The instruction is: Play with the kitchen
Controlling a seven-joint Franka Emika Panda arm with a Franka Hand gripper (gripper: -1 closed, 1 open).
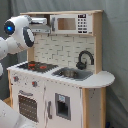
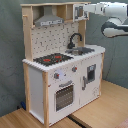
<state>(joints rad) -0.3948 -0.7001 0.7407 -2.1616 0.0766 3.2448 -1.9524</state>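
Observation:
The kitchen point(image 1: 67, 102) point(image 2: 37, 85) is a tall white and light-wood toy, seen in both exterior views. It has a black-red hob point(image 1: 34, 65) point(image 2: 52, 59), a black faucet point(image 1: 85, 59) point(image 2: 75, 40) over a sink point(image 1: 72, 74) point(image 2: 84, 50), and an oven door point(image 1: 27, 105) point(image 2: 64, 95). A grey hood point(image 2: 48, 20) and a small microwave cabinet point(image 1: 70, 24) point(image 2: 79, 11) sit at the top. My gripper point(image 2: 86, 11) point(image 1: 44, 22) is in front of the microwave cabinet, clear of it. The gripper is set open.
The white arm point(image 2: 114, 9) reaches in from the second exterior view's right, its elbow point(image 2: 116, 29) hanging above the counter's rounded end. A wooden floor point(image 2: 102, 107) lies in front of the kitchen. A grey curtain point(image 1: 117, 45) hangs behind it.

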